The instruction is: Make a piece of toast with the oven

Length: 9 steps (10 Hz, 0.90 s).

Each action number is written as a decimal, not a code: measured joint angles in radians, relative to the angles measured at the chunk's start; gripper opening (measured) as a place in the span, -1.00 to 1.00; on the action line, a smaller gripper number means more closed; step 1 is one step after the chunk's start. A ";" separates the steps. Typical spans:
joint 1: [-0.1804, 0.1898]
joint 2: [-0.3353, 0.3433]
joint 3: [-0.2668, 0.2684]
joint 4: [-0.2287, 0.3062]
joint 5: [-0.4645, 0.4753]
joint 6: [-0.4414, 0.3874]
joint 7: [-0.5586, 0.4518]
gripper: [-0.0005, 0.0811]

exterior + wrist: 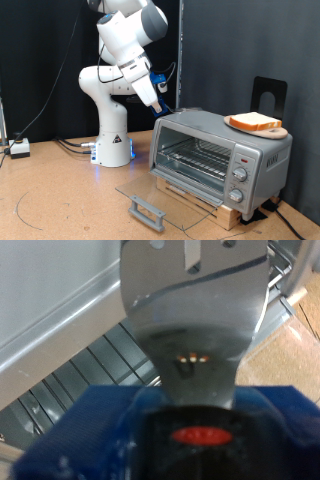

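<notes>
Dark curtain panels back the scene, and a brown surface (60,200) carries the white arm's base and the oven (220,155), which sits raised on a low wooden stand at the exterior view's right. Its glass door (165,195) is folded fully down and lies flat in front of the cavity, so the wire rack (195,155) is exposed and reachable from the front. The piece of toast (254,122) rests on a round wooden board (262,130) on top of the oven, near its rear corner at the exterior view's right; it is therefore outside the cavity, and loading appears not yet done. The gripper (160,105) hangs off the oven's upper corner at the exterior view's left, angled downward and well apart from the slice. It carries blue padding and a flat metal spatula (195,300), whose handle is seated in the blue block; the wrist view looks along the slotted blade toward the rack bars and the oven's silver edge. The fingers are closed on the tool's handle, and the tool evidently sits fixed there, though the blue block covers them, so I cannot tell how far open they remain around it. A blade of this kind would serve to slide beneath a flat slice rather than pinch it.
</notes>
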 joint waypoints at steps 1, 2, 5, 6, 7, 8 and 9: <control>0.005 0.002 0.000 0.002 0.000 0.000 -0.046 -0.01; 0.009 0.009 0.004 0.009 -0.003 0.015 -0.092 -0.01; 0.003 0.105 0.071 0.060 -0.025 0.127 -0.063 -0.01; 0.001 0.148 0.092 0.085 -0.042 0.134 -0.044 -0.01; 0.001 0.191 0.112 0.107 -0.049 0.146 -0.039 -0.01; 0.002 0.232 0.131 0.126 -0.049 0.164 -0.036 -0.01; 0.003 0.271 0.147 0.146 -0.045 0.188 -0.034 -0.01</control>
